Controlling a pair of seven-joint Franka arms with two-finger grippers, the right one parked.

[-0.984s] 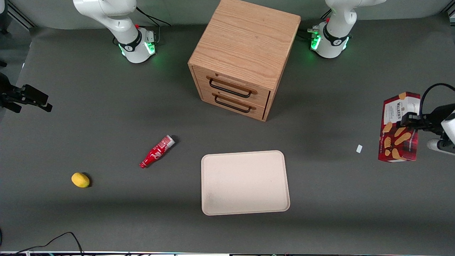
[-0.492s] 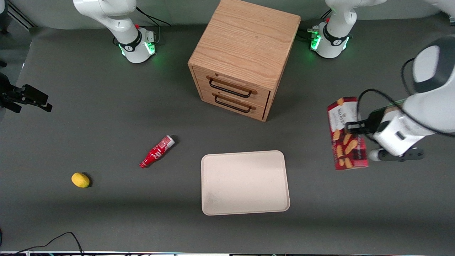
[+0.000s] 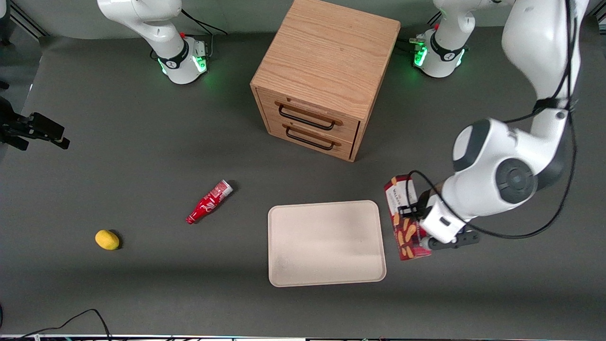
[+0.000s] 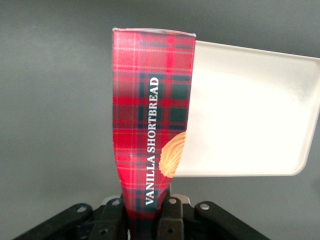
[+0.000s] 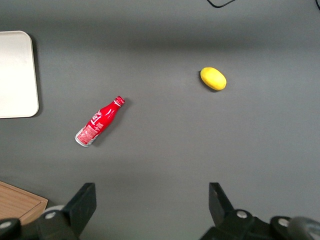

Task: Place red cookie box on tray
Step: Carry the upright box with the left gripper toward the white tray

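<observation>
While the pincer [image 3: 411, 219] pinches the box [image 3: 406, 222] at its middle, the box hangs just beside the tray [image 3: 284, 274], at the tray edge toward the working arm's end of the counter [image 3: 142, 142] (whether it touches the counter I cannot tell).

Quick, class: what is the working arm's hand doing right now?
Hand: closed on the red cookie box, holding it in the air beside the tray, not yet over it.
</observation>
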